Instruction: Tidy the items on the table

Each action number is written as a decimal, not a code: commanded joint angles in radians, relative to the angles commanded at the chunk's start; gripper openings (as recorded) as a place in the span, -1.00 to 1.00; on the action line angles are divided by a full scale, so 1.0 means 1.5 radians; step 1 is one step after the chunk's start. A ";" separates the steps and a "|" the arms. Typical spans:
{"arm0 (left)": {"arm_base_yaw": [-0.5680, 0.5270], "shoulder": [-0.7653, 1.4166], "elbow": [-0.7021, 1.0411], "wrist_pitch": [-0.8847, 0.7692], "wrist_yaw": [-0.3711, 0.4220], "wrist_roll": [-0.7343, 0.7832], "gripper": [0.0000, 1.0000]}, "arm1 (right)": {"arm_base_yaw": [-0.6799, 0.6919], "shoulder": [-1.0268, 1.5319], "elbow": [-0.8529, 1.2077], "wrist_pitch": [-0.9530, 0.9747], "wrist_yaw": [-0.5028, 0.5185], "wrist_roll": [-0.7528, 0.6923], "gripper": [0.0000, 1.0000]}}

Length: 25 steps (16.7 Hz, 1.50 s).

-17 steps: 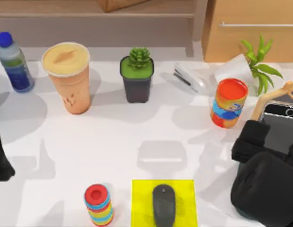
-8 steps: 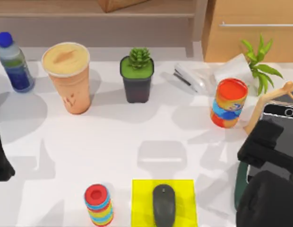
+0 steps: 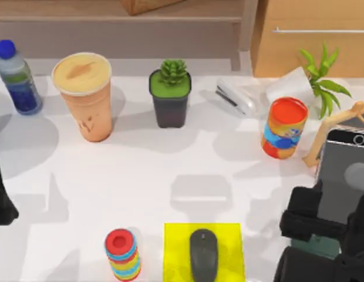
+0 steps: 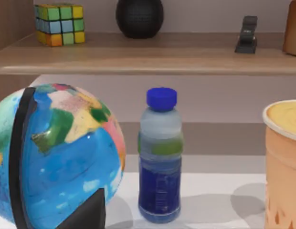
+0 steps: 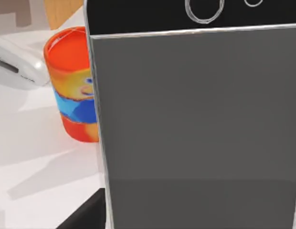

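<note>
Smartphone (image 3: 345, 176) stands tilted at the right edge of the table (image 3: 170, 170), leaning on a wooden stand (image 3: 332, 132), and my right gripper (image 3: 323, 226) is just in front of its lower edge. In the right wrist view the smartphone (image 5: 195, 114) is very close to the camera. I cannot tell whether my fingers are apart or together.

I judge that the step in hand is the phone: either it is just placed on the stand, or I am about to take it. The mouse (image 3: 204, 254) lies already on a yellow pad (image 3: 229, 235) at the front, and the cup (image 3: 83, 97) stands upright at the back left, untouched. My left arm (image 3: 1, 194) is parked at the left edge; the globe is the nearest item for it. The next move needs a straight path, so that the phone does not slip from its support.

The table is white and matte. On it are also a blue bottle (image 3: 16, 76), a potted succulent (image 3: 170, 97), a stapler (image 3: 235, 97), a colourful can (image 3: 283, 128) and a stack of rings (image 3: 122, 254). The left wrist view shows a globe (image 4: 52, 157) and a shelf (image 4: 148, 52) behind.
</note>
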 joint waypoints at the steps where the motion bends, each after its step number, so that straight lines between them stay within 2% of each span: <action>1: 0.000 0.000 0.000 0.000 0.000 0.000 1.00 | 0.000 0.000 0.000 0.000 0.000 0.000 1.00; 5: 0.000 0.000 0.000 0.000 0.000 0.000 1.00 | -0.009 -0.008 0.001 0.004 -0.005 -0.006 1.00; 8: 0.000 0.000 0.000 0.000 0.000 0.000 1.00 | -0.062 -0.065 -0.002 0.045 -0.058 -0.065 1.00; 11: 0.000 0.000 0.000 0.000 0.000 0.000 1.00 | -0.147 -0.181 -0.009 0.138 -0.161 -0.184 1.00; 17: 0.000 0.000 0.000 0.000 0.000 0.000 1.00 | -0.347 -0.479 -0.074 0.374 -0.412 -0.492 1.00; 25: 0.000 0.000 0.000 0.000 0.000 0.000 1.00 | -0.597 -0.670 -0.253 0.564 -0.607 -0.731 1.00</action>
